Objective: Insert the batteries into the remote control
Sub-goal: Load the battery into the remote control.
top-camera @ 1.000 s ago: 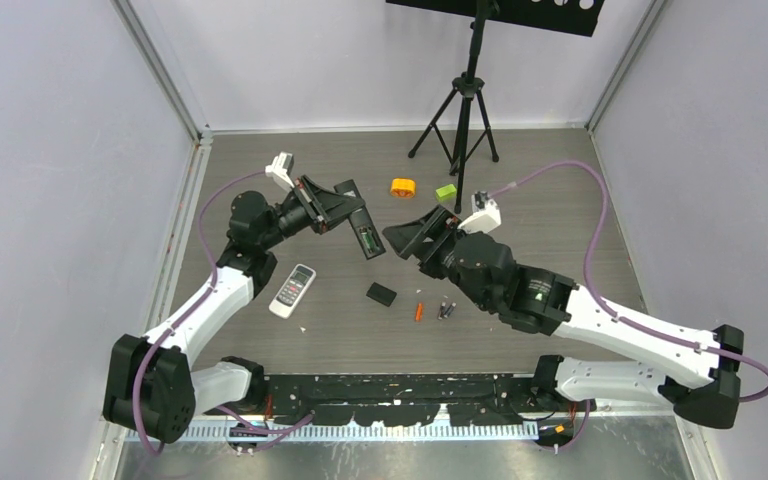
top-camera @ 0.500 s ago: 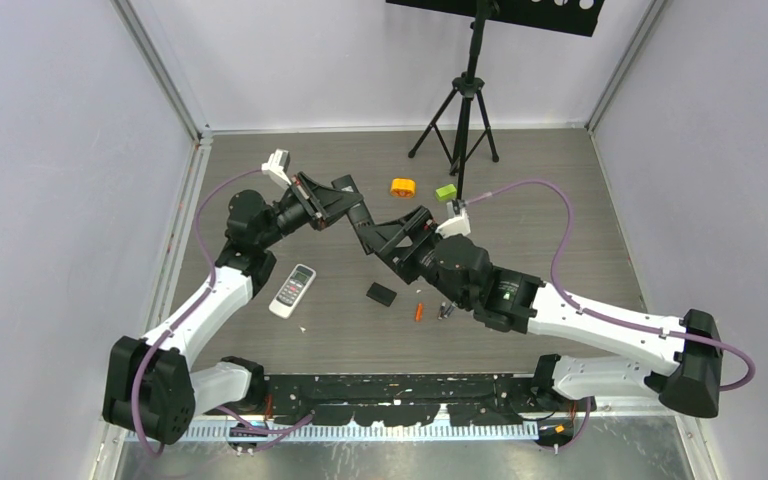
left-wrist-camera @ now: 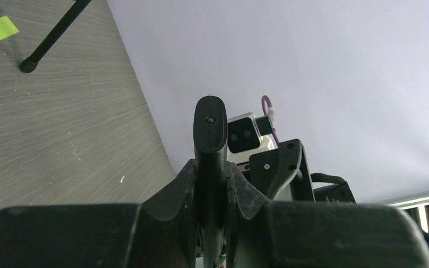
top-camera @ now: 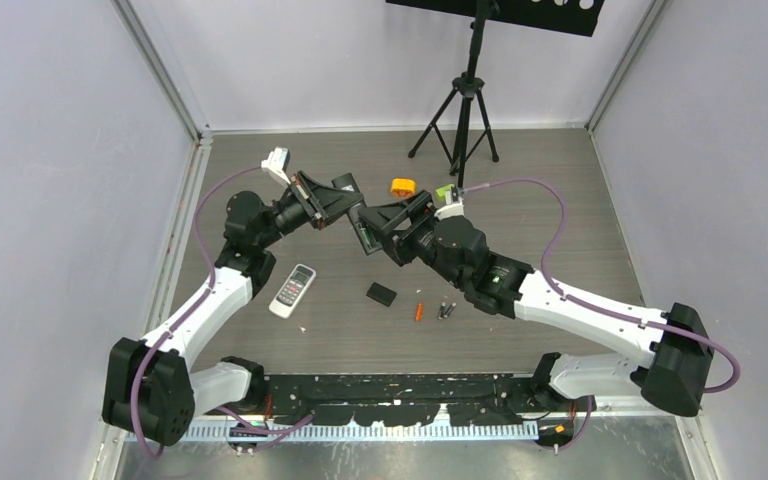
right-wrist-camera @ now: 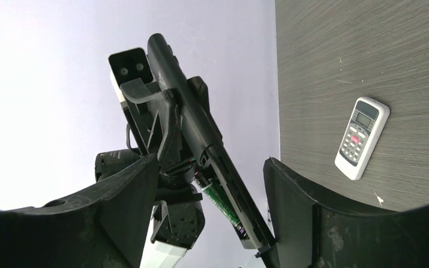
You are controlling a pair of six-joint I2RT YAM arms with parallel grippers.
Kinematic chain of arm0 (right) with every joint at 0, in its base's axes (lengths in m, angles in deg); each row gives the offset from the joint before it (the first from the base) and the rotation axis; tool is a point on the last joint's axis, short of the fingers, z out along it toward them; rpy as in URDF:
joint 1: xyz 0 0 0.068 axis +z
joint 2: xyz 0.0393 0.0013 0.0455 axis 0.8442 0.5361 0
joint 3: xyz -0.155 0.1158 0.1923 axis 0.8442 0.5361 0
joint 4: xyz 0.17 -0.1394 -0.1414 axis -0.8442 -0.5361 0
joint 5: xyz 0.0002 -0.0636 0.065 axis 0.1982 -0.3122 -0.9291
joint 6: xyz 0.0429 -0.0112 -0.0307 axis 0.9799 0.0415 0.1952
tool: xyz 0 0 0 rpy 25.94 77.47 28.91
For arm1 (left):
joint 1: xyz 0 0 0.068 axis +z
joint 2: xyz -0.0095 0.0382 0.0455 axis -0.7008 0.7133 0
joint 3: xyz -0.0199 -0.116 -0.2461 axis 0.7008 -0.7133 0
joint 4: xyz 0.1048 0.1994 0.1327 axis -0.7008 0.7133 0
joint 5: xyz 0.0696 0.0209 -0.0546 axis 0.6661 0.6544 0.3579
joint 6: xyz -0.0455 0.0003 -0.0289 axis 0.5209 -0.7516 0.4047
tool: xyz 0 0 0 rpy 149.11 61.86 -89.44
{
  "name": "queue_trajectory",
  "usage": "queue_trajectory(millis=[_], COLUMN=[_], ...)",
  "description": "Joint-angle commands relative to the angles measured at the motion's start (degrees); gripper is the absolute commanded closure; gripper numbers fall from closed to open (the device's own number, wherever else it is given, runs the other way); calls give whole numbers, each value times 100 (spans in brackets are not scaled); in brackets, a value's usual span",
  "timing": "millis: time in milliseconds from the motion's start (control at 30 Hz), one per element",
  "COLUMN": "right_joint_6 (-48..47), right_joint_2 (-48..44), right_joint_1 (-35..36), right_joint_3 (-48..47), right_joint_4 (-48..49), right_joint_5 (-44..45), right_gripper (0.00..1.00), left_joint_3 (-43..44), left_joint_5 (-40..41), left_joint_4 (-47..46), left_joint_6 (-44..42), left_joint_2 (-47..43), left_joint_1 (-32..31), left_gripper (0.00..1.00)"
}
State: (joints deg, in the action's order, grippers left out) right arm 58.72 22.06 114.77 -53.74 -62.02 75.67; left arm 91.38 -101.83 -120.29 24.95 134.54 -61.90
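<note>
My left gripper [top-camera: 343, 205] is shut on a black remote control [top-camera: 362, 236] and holds it above the table. In the left wrist view the remote [left-wrist-camera: 210, 139] stands edge-on between the pads. Its back is open, and a dark green battery [right-wrist-camera: 223, 205] lies in the compartment. My right gripper [top-camera: 380, 226] is open, its fingers straddling the remote [right-wrist-camera: 201, 134] at the compartment end; that end sits close against one finger [right-wrist-camera: 290, 201]. An orange battery [top-camera: 419, 311] and two dark grey batteries [top-camera: 445, 310] lie on the table near the front.
A white remote [top-camera: 292, 290] and a black cover piece [top-camera: 381, 294] lie on the table. An orange round block [top-camera: 403, 186] and a lime green block [top-camera: 445, 192] sit behind the grippers. A tripod [top-camera: 465, 110] stands at the back.
My right arm has swung left and forward, bringing its open fingers around the held remote. The left gripper has kept its grip, shifting slightly.
</note>
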Motion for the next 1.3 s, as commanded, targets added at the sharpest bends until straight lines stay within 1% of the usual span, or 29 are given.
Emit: queue_trajectory(millis=[0,300,400,633,733,767,867,933,1033,1100,1167,1200,1233,1267], right_joint_6=[145,-50,-8,151,204,215,223,213,170,145,122,93,51,8], right_joint_2=[161,393,426,475,486,484,493,494,552,600,636,648,644,626], right_joint_1=[-148,-193,-206,-259,-285,-291,-305,-302,-304,-305,-305,-311,-320,-330], right_joint_3=[-212,-372,-363,-277,-225,-183,-44,24,82,98,111,112,112,128], right_joint_4=[452,563,572,817,892,946,1210,1291,1401,1458,1513,1531,1557,1589], right_joint_5=[-433,-865,-931,-1093,-1143,-1156,-1260,-1313,-1398,-1460,-1512,-1533,-1566,-1564], right_gripper=[28,29,39,44,50,53,64,67,72,75,75,70,63,53], left_joint_3=[152,144,144,126,109,108,108,95,73,81,91,91,95,92], left_joint_5=[-176,-155,-151,-151,-171,-171,-130,-80,-123,-140,-129,-125,-124,-124], left_joint_4=[-493,-478,-485,-508,-587,-615,-586,-633,-1031,-1079,-1001,-930,-801,-715], left_joint_6=[-9,9,12,22,121,156,371,667,1133,1247,1214,1164,1090,1023], left_joint_2=[-69,46,51,21,33,26,17,45,116,100,42,16,-8,-29], left_joint_1=[-8,-8,-8,-8,-8,-8,-8,-8,-8,-8,-8,-8,-7,-7], left_gripper=[100,100,100,100,100,100,100,100,100,100,100,100,100,100])
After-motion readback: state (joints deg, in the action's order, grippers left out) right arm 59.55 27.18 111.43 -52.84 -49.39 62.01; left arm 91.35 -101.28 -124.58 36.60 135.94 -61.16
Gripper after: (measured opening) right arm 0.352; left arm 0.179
